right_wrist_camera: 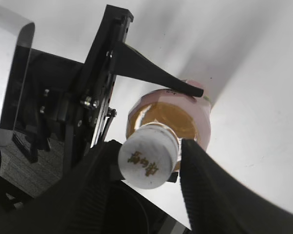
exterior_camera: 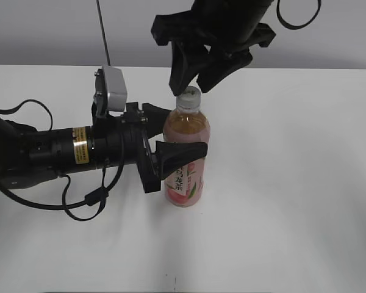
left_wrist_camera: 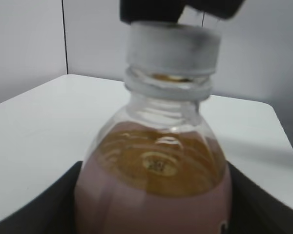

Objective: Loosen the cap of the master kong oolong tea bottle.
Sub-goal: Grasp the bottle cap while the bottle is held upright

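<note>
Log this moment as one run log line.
left gripper: shut on bottle, upright on table | right gripper: shut on cap | cap on bottle

Overall light: bright, even and diffuse in all three views; the white table [exterior_camera: 293, 201] reads nearly blown out in the exterior view.
Shadows: soft and faint; a pale shadow lies under the left arm [exterior_camera: 43, 155], and broad grey streaks cross the table in the right wrist view.
Glare: small highlights on the clear shoulder of the master kong oolong tea bottle [left_wrist_camera: 156, 165]; mild sheen on the silver camera housing [exterior_camera: 111, 88].
Focus: exterior view sharp; in the left wrist view the cap [left_wrist_camera: 172, 46] and bottle are soft and blurred.
Right wrist view: cap mark legible, near fingers [right_wrist_camera: 210, 190] dark and slightly soft.
Distortion: wide-angle stretching at the right wrist view's edges.
</note>
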Controlling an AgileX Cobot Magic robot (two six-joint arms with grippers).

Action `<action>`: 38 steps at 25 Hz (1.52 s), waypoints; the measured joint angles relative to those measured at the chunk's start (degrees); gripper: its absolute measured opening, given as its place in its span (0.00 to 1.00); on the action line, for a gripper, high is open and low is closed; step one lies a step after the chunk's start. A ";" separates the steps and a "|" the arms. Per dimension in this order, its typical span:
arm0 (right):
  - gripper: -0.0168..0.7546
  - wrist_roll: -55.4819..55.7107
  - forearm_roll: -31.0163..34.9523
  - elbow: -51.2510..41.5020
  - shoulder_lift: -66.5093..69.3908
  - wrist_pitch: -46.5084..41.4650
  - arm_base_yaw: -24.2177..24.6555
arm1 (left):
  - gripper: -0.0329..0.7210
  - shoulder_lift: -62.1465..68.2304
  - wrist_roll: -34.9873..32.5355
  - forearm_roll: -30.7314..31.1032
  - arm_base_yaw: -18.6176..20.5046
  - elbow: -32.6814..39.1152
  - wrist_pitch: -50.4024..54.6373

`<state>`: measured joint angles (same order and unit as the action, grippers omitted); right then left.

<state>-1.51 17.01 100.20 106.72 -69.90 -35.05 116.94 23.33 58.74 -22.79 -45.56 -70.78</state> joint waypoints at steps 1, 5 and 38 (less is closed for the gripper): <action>0.48 0.84 0.00 0.21 0.00 -0.05 0.00 | 0.66 0.00 0.00 0.00 0.00 0.00 0.00; 0.48 2.88 0.50 0.80 0.00 -0.05 0.00 | 0.66 0.00 0.00 0.05 0.00 0.00 -0.05; 0.58 5.11 0.90 -0.59 0.00 -0.12 0.00 | 0.66 0.00 0.00 0.10 0.00 0.00 -0.05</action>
<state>3.59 17.91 99.61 106.72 -70.02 -35.05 116.94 23.33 58.85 -22.79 -45.56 -70.83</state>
